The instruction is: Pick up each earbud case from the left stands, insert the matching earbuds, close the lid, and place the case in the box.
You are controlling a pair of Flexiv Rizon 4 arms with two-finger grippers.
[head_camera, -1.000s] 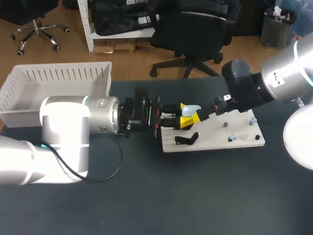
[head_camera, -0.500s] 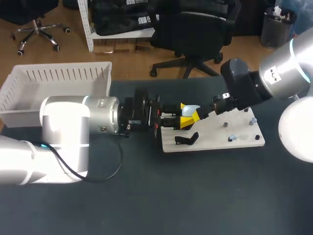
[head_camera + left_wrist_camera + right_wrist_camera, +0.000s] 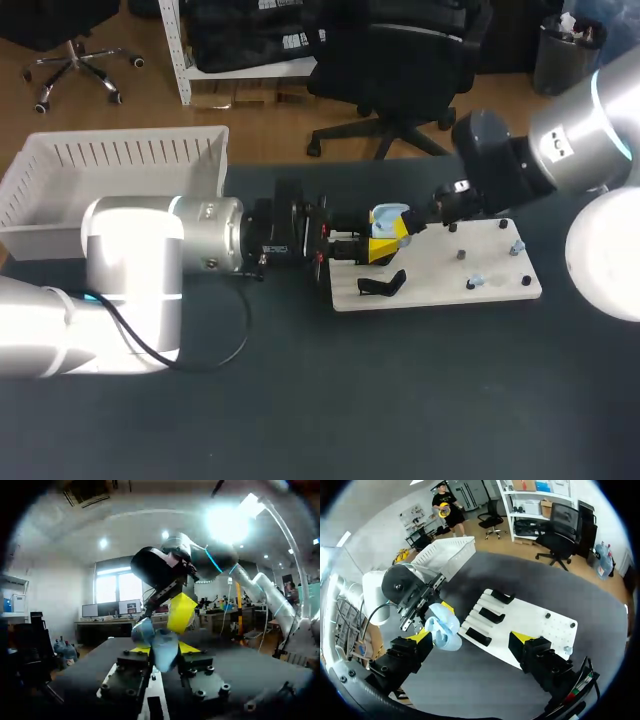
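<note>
The pale blue earbud case (image 3: 388, 214) is held off the table, above the left end of the white wooden board (image 3: 500, 272), between the two arms. The left gripper (image 3: 164, 652) has it. In the left wrist view the case sits between the two yellow tips, which press on it from either side, though the case covers most of both tips. From the right wrist view the case shows two rounded lobes, one above the other, so its lid seems to be hinged open; part of the inside can be seen. The right gripper (image 3: 472, 639) meets the case from the other side with its fingers spread wide. One yellow tip is just beside the case, perhaps touching it, and the other is well apart over the board. In the head view the two grippers overlap around the case, so their fingertips are hard to tell apart there. Under them, one black stand (image 3: 383, 285) shows at the board's near left corner in the head view, while the right wrist view shows three black stands in a row. Toward the board's right end stand a few dark pegs (image 3: 461, 254) and some small pale pieces (image 3: 477, 281), too small to identify. The board lies on the dark table (image 3: 400, 400), and the white slatted box (image 3: 60, 195) sits at the table's far left corner, partly hidden behind the left arm.
</note>
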